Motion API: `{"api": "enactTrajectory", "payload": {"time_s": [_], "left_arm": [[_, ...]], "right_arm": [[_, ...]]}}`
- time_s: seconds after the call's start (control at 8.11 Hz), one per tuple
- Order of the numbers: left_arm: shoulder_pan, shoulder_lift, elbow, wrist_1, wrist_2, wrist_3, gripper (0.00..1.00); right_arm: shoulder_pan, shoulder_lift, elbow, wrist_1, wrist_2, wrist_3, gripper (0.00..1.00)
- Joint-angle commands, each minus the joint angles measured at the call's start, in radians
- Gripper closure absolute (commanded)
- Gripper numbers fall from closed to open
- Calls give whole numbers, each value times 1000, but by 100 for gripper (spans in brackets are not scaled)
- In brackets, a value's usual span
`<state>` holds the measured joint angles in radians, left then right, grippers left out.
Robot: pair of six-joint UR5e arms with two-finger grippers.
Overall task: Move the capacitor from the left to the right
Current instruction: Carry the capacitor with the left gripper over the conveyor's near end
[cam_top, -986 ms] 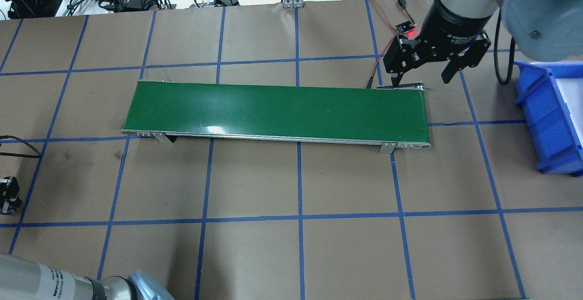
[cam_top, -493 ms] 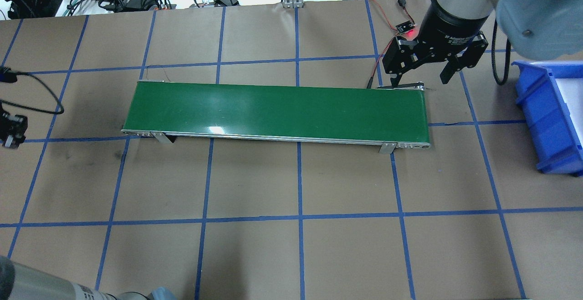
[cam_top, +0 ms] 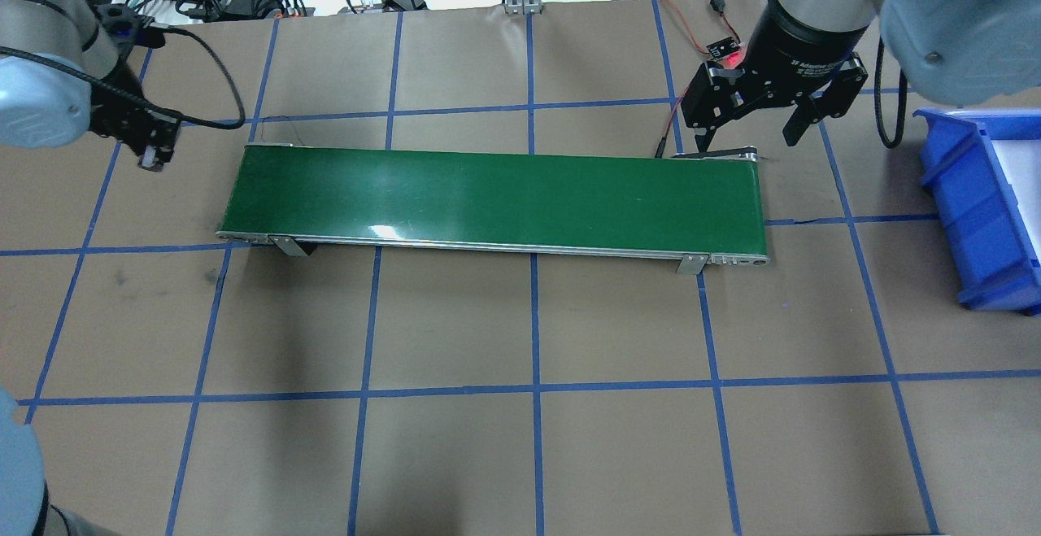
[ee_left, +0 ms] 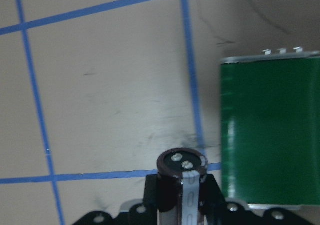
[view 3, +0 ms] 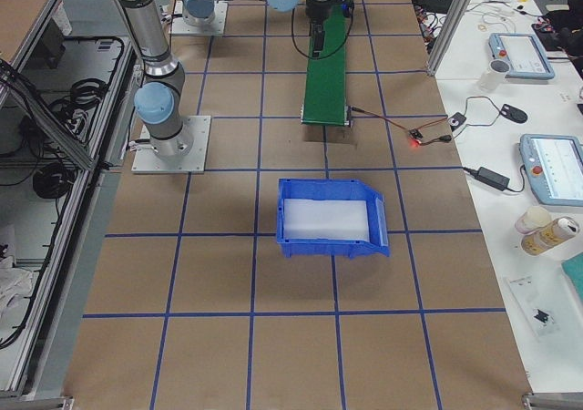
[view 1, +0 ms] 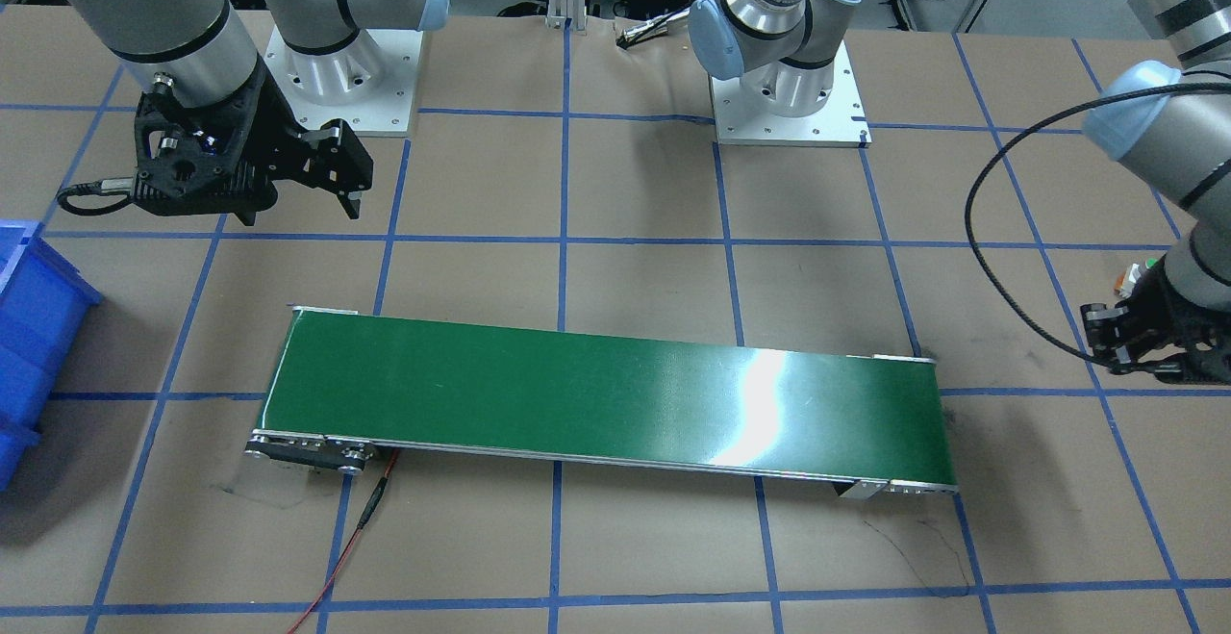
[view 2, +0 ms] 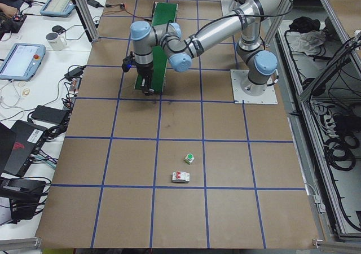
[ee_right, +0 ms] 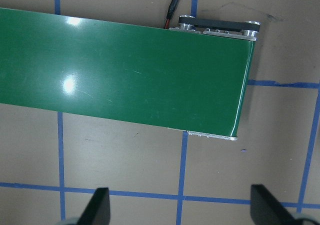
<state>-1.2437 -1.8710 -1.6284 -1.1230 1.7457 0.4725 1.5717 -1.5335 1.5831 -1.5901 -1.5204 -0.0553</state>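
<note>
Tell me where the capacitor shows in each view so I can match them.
Left wrist: capacitor bottom centre, in the left gripper, beside the green conveyor.
Overhead: too small to see; gripper upper left, off the conveyor's end.
Front-facing: same, gripper at right edge.
Exterior left: same, gripper at conveyor's near end.
Exterior right: too small to tell.
Right wrist: not in view.
Shared landmark: the conveyor.

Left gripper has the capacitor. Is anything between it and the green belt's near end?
Nothing visible. The capacitor, clamped in the left gripper, hangs just short of the green belt; only bare paper and blue tape lie between.
</note>
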Motion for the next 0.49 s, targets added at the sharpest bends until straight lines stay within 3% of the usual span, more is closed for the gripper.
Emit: {"api": "enactTrajectory", "payload": {"time_s": [0.0, 0.37], "left_arm": [[-130, -23, 2, -93, -101, -127, 100], [-140, -102, 9, -77, -95, -155, 100]], "right_arm": [[-1, 3, 2, 1, 2, -1, 0], [-1, 3, 0, 1, 2, -1, 0]]}}
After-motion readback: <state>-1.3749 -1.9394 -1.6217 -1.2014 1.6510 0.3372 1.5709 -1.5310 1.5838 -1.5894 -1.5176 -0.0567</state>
